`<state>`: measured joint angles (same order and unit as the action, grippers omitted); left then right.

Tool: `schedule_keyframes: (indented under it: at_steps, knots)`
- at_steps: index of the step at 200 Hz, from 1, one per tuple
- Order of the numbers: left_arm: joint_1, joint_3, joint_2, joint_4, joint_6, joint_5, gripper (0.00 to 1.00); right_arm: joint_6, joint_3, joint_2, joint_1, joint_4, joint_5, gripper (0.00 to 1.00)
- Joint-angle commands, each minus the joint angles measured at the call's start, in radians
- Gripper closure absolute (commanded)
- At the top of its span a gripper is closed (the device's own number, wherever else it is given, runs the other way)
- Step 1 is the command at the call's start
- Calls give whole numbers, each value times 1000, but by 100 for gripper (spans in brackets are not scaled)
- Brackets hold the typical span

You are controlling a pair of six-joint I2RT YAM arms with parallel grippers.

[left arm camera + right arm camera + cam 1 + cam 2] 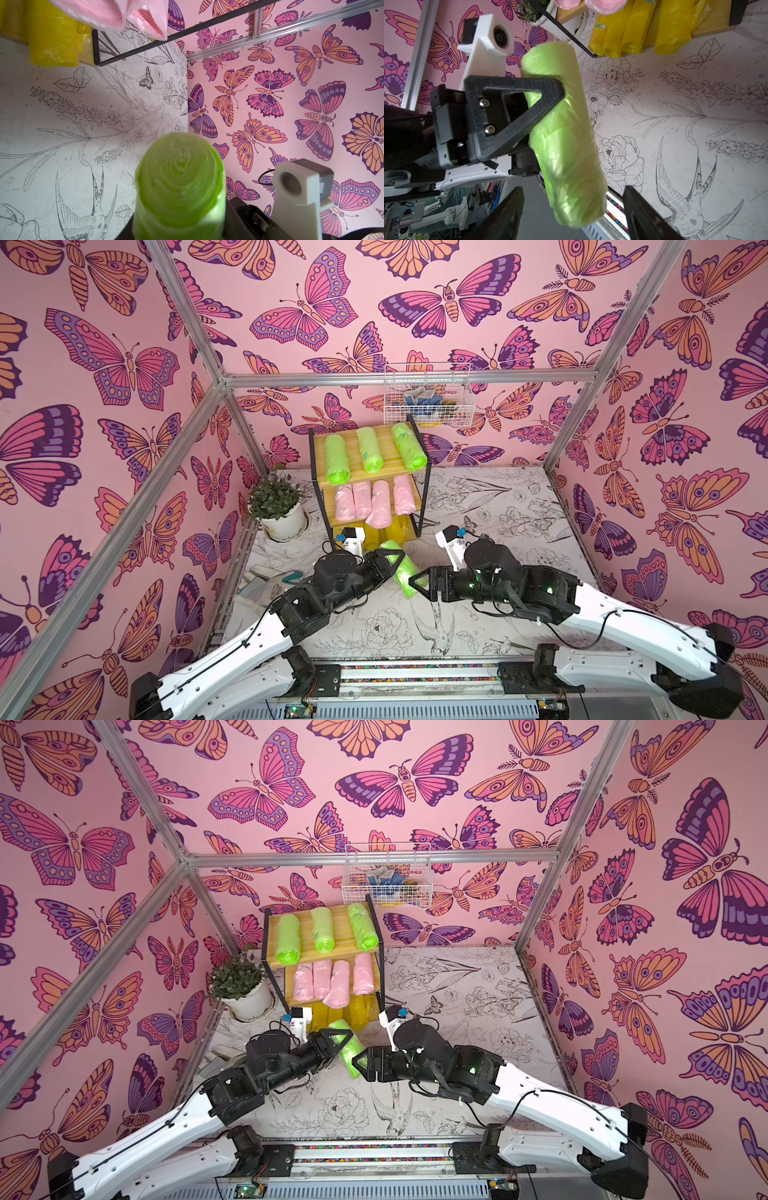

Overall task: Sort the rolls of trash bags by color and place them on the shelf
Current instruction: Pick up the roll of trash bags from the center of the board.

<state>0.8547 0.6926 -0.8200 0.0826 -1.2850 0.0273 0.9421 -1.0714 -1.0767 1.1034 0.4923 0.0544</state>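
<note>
A lime green roll of trash bags (402, 570) (348, 1052) hangs tilted above the table in front of the shelf (388, 452). My left gripper (392, 558) (338, 1042) is shut on its upper half; one black finger (517, 108) presses into the plastic. The roll's end (180, 182) takes up the lower middle of the left wrist view. My right gripper (417, 583) (573, 212) stands open around the roll's lower end (571, 187), with gaps on both sides. Three green rolls (370, 450) lie on the top tier, several pink rolls (374, 502) on the middle, and yellow rolls (633, 27) on the bottom.
A potted plant (276, 506) stands left of the shelf. A white wire basket (428, 400) hangs on the back wall above it. Cloth and a teal-handled tool (266, 580) lie by the left wall. Metal frame posts line the table's edges.
</note>
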Motion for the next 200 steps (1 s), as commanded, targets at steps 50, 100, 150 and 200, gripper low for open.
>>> schedule_keyframes:
  at_steps: [50, 100, 150, 200]
  knots:
    - [-17, -28, 15, -27, -53, 32, 100, 4, -27, -56, 9, -30, 25, 23]
    - [-28, -44, 23, -51, -66, 40, 100, 8, -23, -75, 10, -44, 37, 30]
    - [-40, -59, 40, -64, -81, 46, 100, 24, -34, -123, 10, -76, 88, 41]
    - [-55, -64, 55, -64, -83, 52, 100, 37, -49, -157, 10, -99, 123, 82]
